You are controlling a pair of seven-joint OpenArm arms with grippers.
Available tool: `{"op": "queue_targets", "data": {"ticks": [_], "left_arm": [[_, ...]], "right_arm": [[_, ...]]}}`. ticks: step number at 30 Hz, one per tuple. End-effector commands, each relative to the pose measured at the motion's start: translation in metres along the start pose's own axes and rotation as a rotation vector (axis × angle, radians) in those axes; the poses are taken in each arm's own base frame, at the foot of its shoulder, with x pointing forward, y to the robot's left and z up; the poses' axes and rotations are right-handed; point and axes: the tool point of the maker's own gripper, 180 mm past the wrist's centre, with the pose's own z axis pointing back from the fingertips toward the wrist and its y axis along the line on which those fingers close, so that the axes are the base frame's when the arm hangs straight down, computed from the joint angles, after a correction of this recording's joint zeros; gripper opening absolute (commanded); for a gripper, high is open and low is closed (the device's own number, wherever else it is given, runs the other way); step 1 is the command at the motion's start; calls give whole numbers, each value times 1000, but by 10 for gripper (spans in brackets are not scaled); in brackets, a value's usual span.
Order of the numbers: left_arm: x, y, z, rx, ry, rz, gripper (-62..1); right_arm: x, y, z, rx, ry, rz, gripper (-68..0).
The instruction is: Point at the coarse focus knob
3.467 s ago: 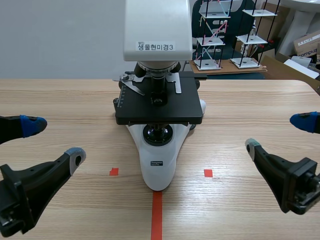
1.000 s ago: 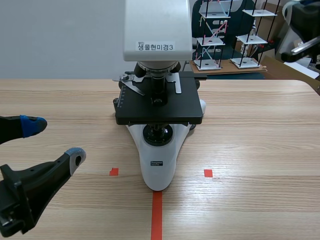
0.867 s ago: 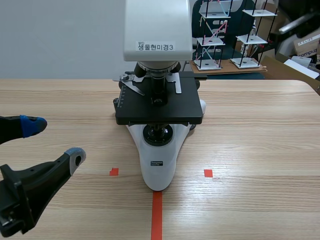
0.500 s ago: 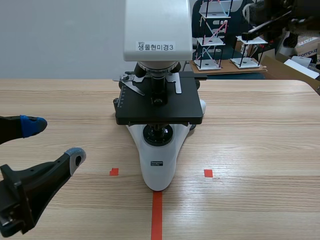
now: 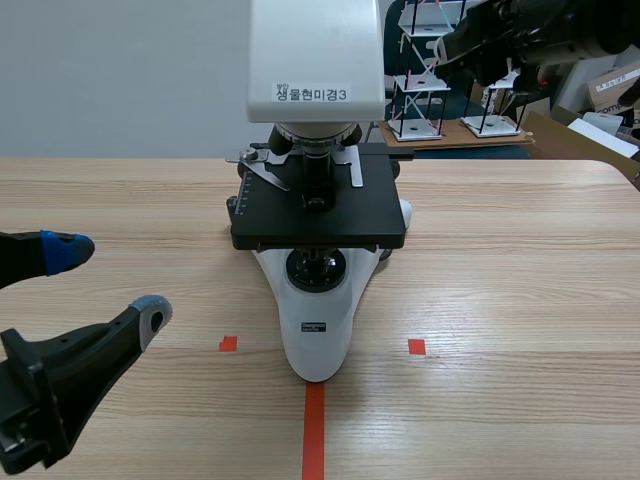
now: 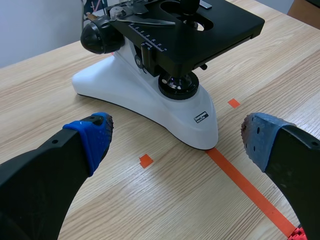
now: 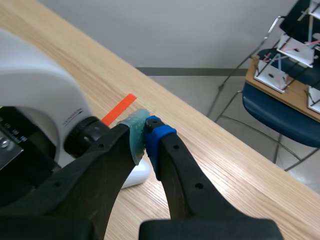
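A white microscope (image 5: 316, 330) with a black stage stands mid-table on the red centre line. In the left wrist view its black focus knob (image 6: 97, 37) sits on the side of the body, behind the stage. My left gripper (image 5: 108, 282) rests low at the near left, open and empty, with the microscope base ahead of it (image 6: 177, 137). My right arm (image 5: 535, 30) is raised at the back right, beside the microscope head. In the right wrist view my right gripper (image 7: 146, 134) is shut on nothing, and a ridged black knob (image 7: 84, 136) lies close beside one finger.
Behind the table stand wire-frame models on a low board (image 5: 470, 128), a blue chair (image 7: 280, 112) and cardboard boxes (image 5: 612, 85). Small red tape squares (image 5: 416, 346) mark the table on either side of the microscope base.
My right arm has risen from low at the near right to the back right and swung left toward the microscope head, its gripper now shut. The left arm and microscope have not moved.
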Motion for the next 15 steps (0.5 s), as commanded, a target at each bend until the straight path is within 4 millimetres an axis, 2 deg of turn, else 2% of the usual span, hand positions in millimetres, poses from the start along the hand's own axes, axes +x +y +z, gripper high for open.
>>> {"op": "queue_targets", "data": {"ticks": [1, 6, 15], "left_arm": [[4, 0, 1, 2, -15, 8, -69], [4, 0, 1, 2, -15, 8, -69], [4, 0, 1, 2, -15, 8, -69]], "right_arm": [[12, 1, 0, 10, -26, 6, -676], [3, 15, -7, 44, 18, 1, -676], [2, 17, -7, 50, 23, 3, -676]]}}
